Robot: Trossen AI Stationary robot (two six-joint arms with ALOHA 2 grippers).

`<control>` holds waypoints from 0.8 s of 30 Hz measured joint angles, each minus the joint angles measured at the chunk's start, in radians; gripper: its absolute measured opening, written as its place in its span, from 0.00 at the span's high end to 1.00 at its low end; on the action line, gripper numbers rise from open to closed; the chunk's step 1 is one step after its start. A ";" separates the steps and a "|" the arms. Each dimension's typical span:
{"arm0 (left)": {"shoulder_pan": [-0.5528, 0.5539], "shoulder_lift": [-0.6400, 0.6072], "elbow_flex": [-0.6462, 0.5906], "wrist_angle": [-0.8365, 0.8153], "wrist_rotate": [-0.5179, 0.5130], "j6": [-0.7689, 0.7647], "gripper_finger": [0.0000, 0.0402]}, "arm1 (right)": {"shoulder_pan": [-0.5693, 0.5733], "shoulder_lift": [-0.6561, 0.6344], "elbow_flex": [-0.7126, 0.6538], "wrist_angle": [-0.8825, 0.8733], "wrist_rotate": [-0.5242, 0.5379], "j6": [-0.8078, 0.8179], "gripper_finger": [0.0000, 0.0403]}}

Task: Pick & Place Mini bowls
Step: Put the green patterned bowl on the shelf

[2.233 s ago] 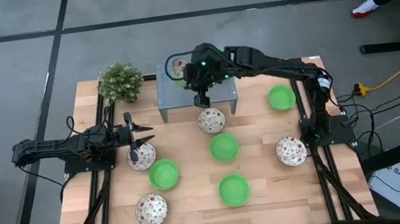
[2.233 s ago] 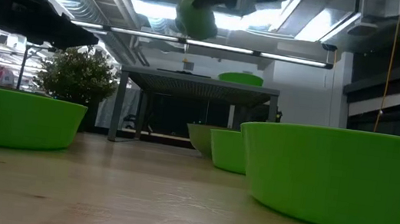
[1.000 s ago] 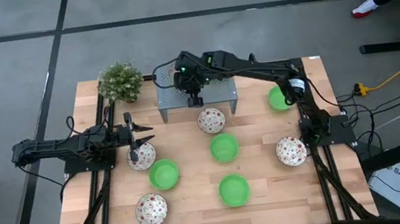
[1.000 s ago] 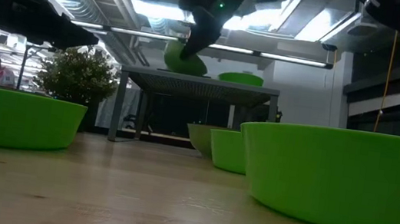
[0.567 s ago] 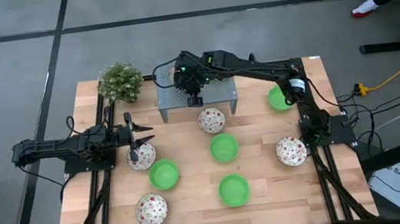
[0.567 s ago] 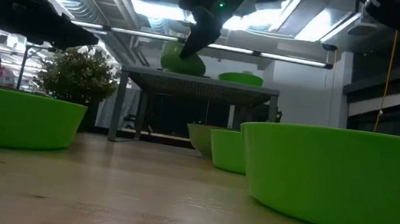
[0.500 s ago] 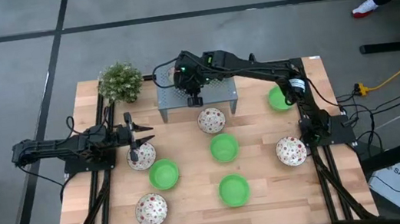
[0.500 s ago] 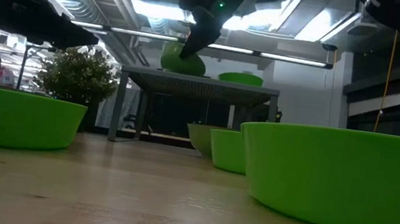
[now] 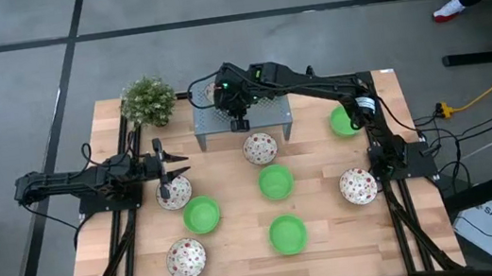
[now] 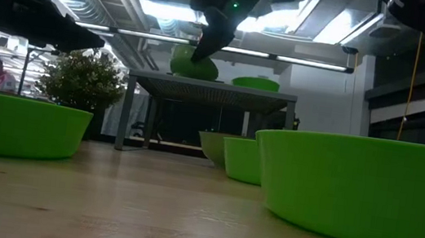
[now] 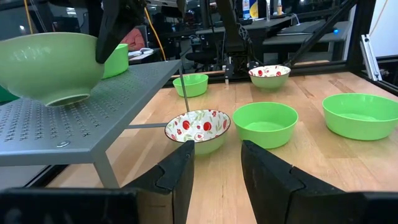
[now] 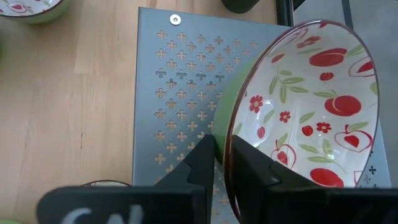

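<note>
1. Bowl sits at the 10 o'clock corner of the stand, at the table's 12 o'clock, with the right gripper on it. The left gripper hangs at 9 o'clock.
2. Low view: the bowl leans on the stand.
3. Left wrist view: the left gripper is spread, holding nothing.
4. Right wrist view: the right gripper straddles the bowl's rim; I cannot tell whether it is clenched.

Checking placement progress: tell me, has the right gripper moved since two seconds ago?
Yes. The right gripper shifted left along the grey stand, toward the potted plant.
</note>
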 joint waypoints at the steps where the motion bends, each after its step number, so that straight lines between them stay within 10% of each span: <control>1: 0.000 0.000 0.000 0.000 0.000 0.000 0.68 | 0.000 0.000 0.000 0.000 0.000 0.000 0.88; 24: 0.000 0.000 0.000 0.000 0.000 0.000 0.68 | 0.001 0.000 -0.001 0.003 -0.027 0.007 0.75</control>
